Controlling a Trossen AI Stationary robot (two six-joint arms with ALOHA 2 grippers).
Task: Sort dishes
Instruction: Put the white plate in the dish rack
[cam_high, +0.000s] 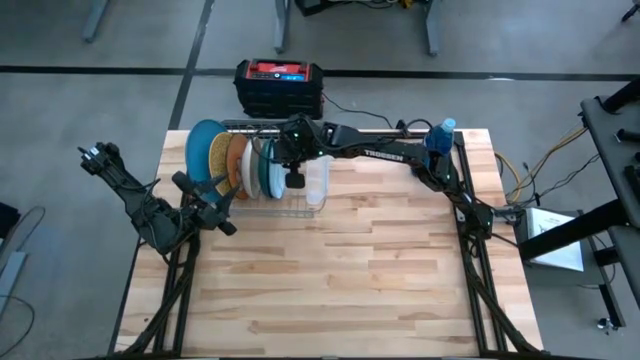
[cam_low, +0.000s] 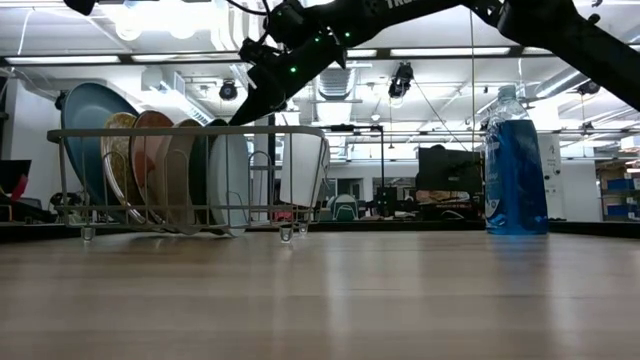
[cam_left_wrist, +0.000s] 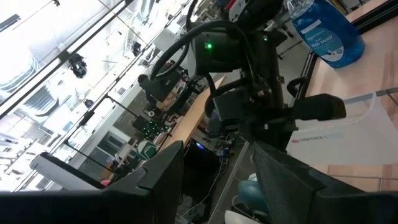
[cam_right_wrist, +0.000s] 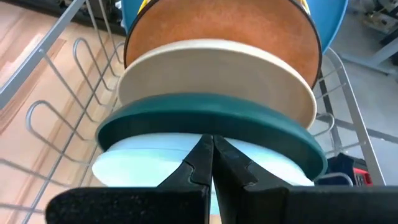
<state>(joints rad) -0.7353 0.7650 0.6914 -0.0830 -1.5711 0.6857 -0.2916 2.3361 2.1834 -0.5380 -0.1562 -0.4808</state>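
Blue bottle (cam_high: 441, 137) beside wire rack (cam_high: 300, 212)

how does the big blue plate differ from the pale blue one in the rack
The big mid-blue plate stands at the rack's far left end, the pale blue plate at the other end of the row. The mid-blue one is clearly larger and rises above its neighbours; the pale one is smaller and sits lower. The right hand, shut, hovers right above the pale plate, not the mid-blue one. Both stand on edge in the wire rack.

Large mid-blue plate (cam_right_wrist: 323, 18) cut off by the edge; pale blue plate (cam_right_wrist: 149, 165) half hidden behind right hand (cam_right_wrist: 210, 155)
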